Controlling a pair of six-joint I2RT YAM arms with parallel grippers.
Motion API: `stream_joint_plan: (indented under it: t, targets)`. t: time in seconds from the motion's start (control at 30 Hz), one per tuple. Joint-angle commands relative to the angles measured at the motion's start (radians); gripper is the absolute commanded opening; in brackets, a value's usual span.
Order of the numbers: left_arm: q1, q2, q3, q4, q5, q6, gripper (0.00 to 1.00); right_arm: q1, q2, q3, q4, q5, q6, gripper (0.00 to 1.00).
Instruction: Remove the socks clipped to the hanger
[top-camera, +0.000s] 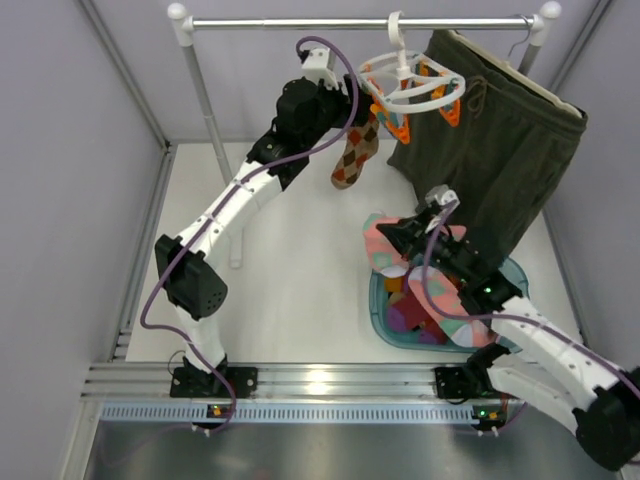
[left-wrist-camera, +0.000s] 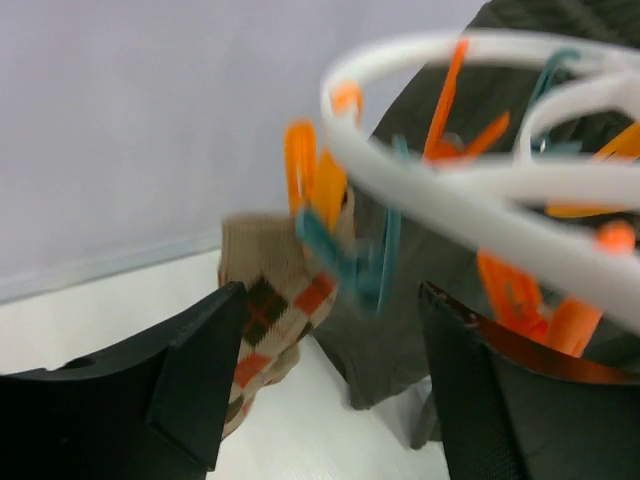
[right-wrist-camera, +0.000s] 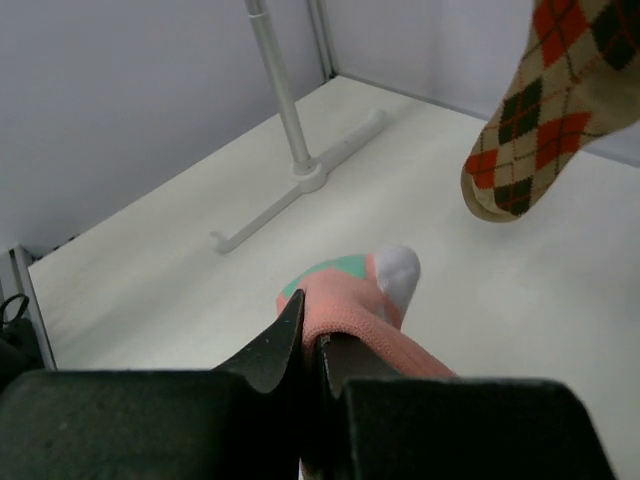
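The white ring hanger (top-camera: 412, 88) hangs by its hook from the rail, with orange and teal clips (left-wrist-camera: 318, 190). One brown-orange argyle sock (top-camera: 355, 155) is still clipped to it and hangs down; it also shows in the left wrist view (left-wrist-camera: 268, 310) and the right wrist view (right-wrist-camera: 545, 110). My left gripper (left-wrist-camera: 330, 390) is open, close beside the hanger's left rim, with the argyle sock by its left finger. My right gripper (right-wrist-camera: 322, 345) is shut on a pink-teal sock (right-wrist-camera: 375, 300) with a white toe, held above the basket (top-camera: 380, 250).
A teal basket (top-camera: 377, 312) at the right holds several loose socks. Dark olive shorts (top-camera: 495, 160) hang from the rail beside the hanger. The rack's metal rail (top-camera: 290, 22), upright post (right-wrist-camera: 280, 90) and foot stand at the back. White walls close the sides.
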Motion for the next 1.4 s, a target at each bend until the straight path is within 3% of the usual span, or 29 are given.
stream_joint_plan:
  t: [0.0,0.07,0.13,0.27,0.47,0.63,0.7,0.73,0.83,0.87,0.93,1.03,1.07,1.13,1.23,1.37]
  targets:
    - [0.003,-0.081,-0.047,0.036,0.021,-0.022,0.75,0.016,-0.185,0.043,-0.382,0.145,0.065,0.0]
    - [0.002,-0.1,-0.086,0.036,0.018,-0.028,0.9,0.016,-0.306,0.044,-0.532,0.28,0.146,0.0]
    - [0.003,-0.134,-0.118,0.035,0.016,-0.031,0.98,0.015,-0.381,0.035,-0.717,0.412,0.214,0.0]
    - [0.003,-0.201,-0.227,0.036,-0.028,-0.053,0.98,0.016,-0.564,-0.009,-0.905,0.537,0.421,0.0]
    - [0.002,-0.321,-0.38,0.038,-0.065,-0.082,0.98,0.016,-0.639,-0.141,-0.953,0.636,0.6,0.0]
    - [0.003,-0.459,-0.517,0.035,-0.117,-0.077,0.98,0.016,-0.608,-0.285,-0.921,0.623,0.734,0.0]
    - [0.003,-0.521,-0.581,0.035,-0.119,-0.066,0.98,0.016,-0.624,-0.333,-0.882,0.61,0.791,0.04]
    - [0.003,-0.539,-0.601,0.035,-0.108,-0.062,0.98,0.015,-0.641,-0.355,-0.879,0.603,0.802,0.15]
    - [0.003,-0.601,-0.673,0.035,-0.105,-0.043,0.98,0.015,-0.653,-0.289,-0.948,0.624,0.788,0.25]
    - [0.005,-0.612,-0.701,0.036,-0.105,-0.028,0.98,0.015,-0.656,-0.254,-0.978,0.635,0.759,0.39]
    - [0.006,-0.628,-0.716,0.036,-0.105,-0.01,0.98,0.016,-0.659,-0.135,-1.085,0.673,0.73,0.48]
    - [0.015,-0.618,-0.718,0.038,-0.076,0.019,0.98,0.015,-0.653,0.018,-1.176,0.69,0.647,0.73]
    - [0.02,-0.612,-0.715,0.045,-0.052,0.03,0.98,0.015,-0.645,0.053,-1.243,0.69,0.598,0.87]
    - [0.038,-0.597,-0.718,0.07,-0.003,0.041,0.98,0.016,-0.622,0.146,-1.298,0.69,0.544,0.99]
    - [0.081,-0.56,-0.733,0.172,0.145,0.053,0.98,0.015,-0.609,0.205,-1.292,0.625,0.402,0.99]
    - [0.155,-0.476,-0.707,0.26,0.283,0.024,0.98,0.015,-0.605,0.126,-1.001,0.465,0.317,0.99]
